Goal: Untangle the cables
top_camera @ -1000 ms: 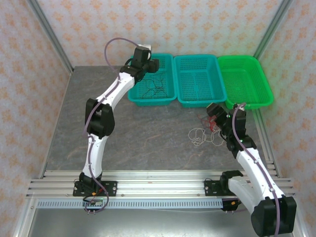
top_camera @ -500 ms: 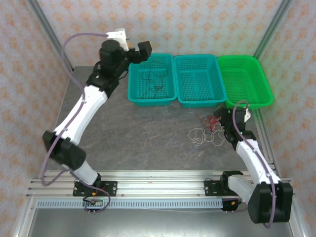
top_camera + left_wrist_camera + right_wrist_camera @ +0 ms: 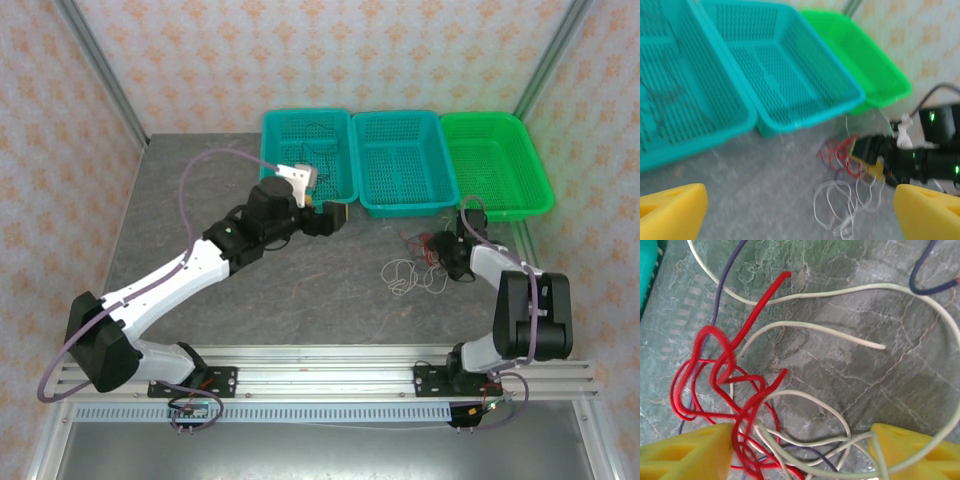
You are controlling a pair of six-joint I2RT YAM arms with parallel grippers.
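Grey, marbled table top [image 3: 300, 290] spreads beneath two white-and-black robot arms, with patterned walls on three sides. Along the far edge three plastic mesh baskets stand in a row, touching side by side: a left teal basket [image 3: 272, 165], a middle teal basket [image 3: 405, 205] and a green basket [image 3: 510, 210] on the right. The left arm [image 3: 190, 270] stretches diagonally from the near left corner toward the centre, and the left gripper [image 3: 330, 218] hovers just in front of the left teal basket. In its wrist camera its yellow fingers [image 3: 670, 207] are spread wide at the bottom corners of the picture, with nothing between them. The right arm [image 3: 525, 310] is folded tightly at the near right, and the right gripper [image 3: 440, 250] is low over the table in front of the gap between the middle and green baskets. Its yellow fingers [image 3: 690, 452] stand apart, straddling a knot of strands without pinching them. The cables lie in two places. The white cable [image 3: 410, 275] sprawls in loose loops on the table just left of the right gripper. The red cable [image 3: 420, 240] is bunched in tight loops beside it, crossing over and under the white one between the right gripper's fingers. The black cable [image 3: 318, 140], very thin, lies apart from both, inside the left teal basket along most of its length.
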